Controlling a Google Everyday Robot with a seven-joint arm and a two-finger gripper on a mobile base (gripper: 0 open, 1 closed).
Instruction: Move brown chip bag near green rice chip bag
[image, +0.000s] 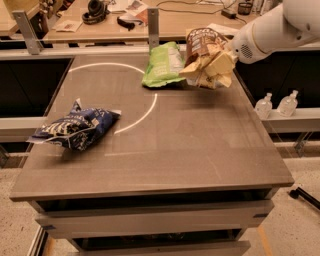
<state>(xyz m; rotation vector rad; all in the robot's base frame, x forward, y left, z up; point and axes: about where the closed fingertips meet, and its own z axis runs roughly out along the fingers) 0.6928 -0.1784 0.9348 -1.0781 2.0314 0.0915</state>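
The brown chip bag, dark brown on top and pale cream below, hangs crumpled above the table's far right part. My gripper is shut on the brown chip bag at its right side, with my white arm reaching in from the upper right. The green rice chip bag lies flat on the table just left of the brown bag. The two bags are very close or touching at their edges.
A dark blue bag with white print lies at the table's left. The grey table has a white arc painted on it. Two small bottles stand on a ledge to the right. A cluttered desk runs behind.
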